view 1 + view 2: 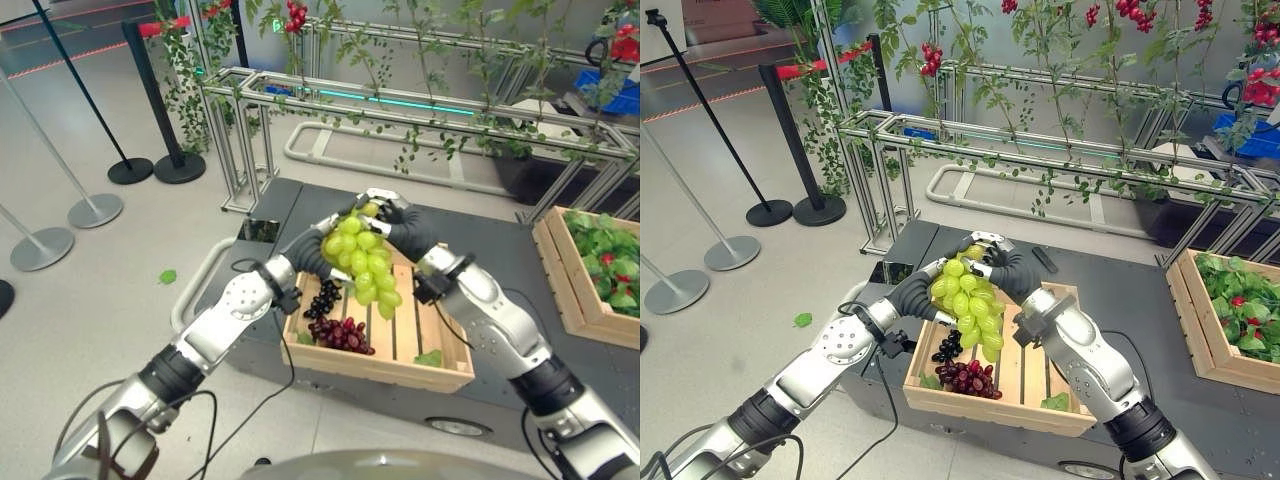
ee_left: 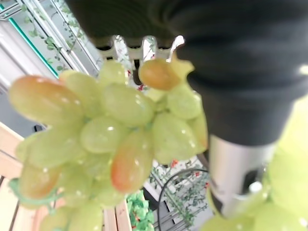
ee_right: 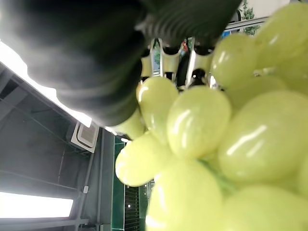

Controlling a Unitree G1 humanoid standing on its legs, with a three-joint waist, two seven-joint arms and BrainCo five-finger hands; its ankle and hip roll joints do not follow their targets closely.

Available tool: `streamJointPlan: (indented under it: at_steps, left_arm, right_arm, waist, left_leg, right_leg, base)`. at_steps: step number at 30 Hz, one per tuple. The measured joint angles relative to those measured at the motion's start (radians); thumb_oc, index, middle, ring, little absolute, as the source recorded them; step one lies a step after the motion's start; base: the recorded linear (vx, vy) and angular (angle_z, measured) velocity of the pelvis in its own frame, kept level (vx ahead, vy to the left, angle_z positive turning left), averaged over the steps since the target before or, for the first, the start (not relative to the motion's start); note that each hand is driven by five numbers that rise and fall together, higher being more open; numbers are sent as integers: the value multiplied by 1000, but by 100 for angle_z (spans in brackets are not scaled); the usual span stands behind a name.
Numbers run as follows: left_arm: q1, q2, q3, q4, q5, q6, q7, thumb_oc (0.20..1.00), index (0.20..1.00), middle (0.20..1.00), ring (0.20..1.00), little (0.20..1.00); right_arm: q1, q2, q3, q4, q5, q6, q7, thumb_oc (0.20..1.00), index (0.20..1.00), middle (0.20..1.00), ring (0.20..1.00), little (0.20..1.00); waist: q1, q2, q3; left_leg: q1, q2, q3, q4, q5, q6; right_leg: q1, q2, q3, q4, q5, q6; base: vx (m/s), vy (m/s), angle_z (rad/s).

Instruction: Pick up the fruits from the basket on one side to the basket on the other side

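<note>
Hands: your right hand [image 1: 402,226] clasps the green grape bunch [image 1: 362,262], fingers curled; your left hand is open against it.
Crate: eye views show dark grapes [image 1: 965,376] below in the wooden crate [image 1: 985,408].

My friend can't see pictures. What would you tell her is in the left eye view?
A robot's right hand holds a bunch of green grapes, with the open left hand against it, above a wooden crate. Dark grapes and red grapes lie inside the crate.
</note>
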Motion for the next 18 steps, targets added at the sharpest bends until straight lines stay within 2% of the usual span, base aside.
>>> streamJointPlan:
  at_steps: [11,12,13,14,18]
  left_arm:
    - [17,-17,0,0,0,0,12,1000,1000,1000,1000,1000]
    - [18,-16,0,0,0,0,13,558,558,558,558,558]
    - [20,-16,0,0,0,0,13,344,344,344,344,344]
    - [26,-16,0,0,-1,0,13,200,200,200,200,200]
    - [42,-15,0,0,-3,1,23,200,200,200,200,200]
  right_arm:
    - [0,16,24,-10,0,0,0,200,200,200,200,200]
    - [0,17,25,-10,0,0,-1,200,200,200,200,200]
    - [0,18,25,-10,0,0,-3,200,200,200,200,200]
    - [0,21,25,-10,0,0,-11,200,200,200,200,200]
    - [0,21,35,-10,1,0,-13,200,200,200,200,200]
  waist:
    - [0,-1,-4]
    - [0,-1,-4]
    - [0,-1,-4]
    - [0,-1,-5]
    - [0,-1,-5]
  left_leg:
    - [0,0,-1,1,0,0]
    - [0,0,-1,1,0,0]
    - [0,0,-1,2,0,0]
    - [-1,0,-1,2,0,0]
    - [-1,0,-1,2,0,0]
  right_leg:
    - [0,0,-1,1,0,0]
    - [0,0,-1,1,0,0]
    - [0,0,-1,1,0,0]
    - [0,0,-1,1,0,0]
    - [0,0,-1,1,0,0]
  base:
    - [0,0,0]
    - [0,0,0]
    - [0,0,0]
    - [0,0,0]
    - [0,0,0]
